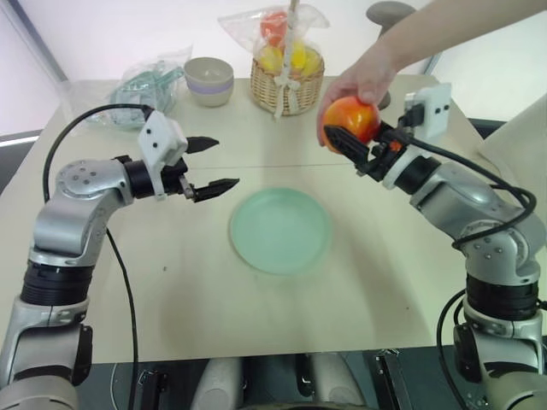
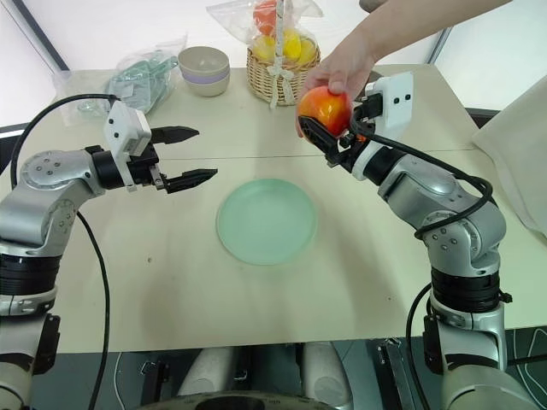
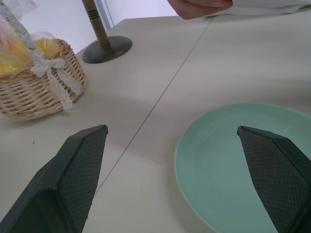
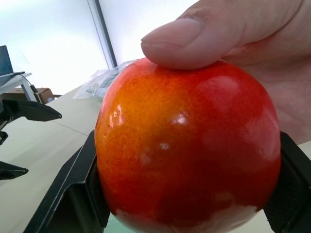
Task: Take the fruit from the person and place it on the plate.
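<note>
While gripped, glossy red-orange fruit [image 4: 187, 145], yellow blush, person's hand [image 1: 363, 79] above

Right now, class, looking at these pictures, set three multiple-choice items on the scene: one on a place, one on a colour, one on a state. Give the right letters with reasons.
1. Where is the fruit?
A. on the plate
B. above the table, in the person's hand
C. in the basket

2. What colour is the plate?
A. pale green
B. white
C. red

3. How do the left gripper's jaws stand?
A. shut on the fruit
B. shut on nothing
C. open, holding nothing

Answers:
1 B: the person's hand grips it from above, with the right gripper shut on its sides.
2 A: it lies bare on the table, mint in tone.
3 C: a wide gap shows between them.
</note>
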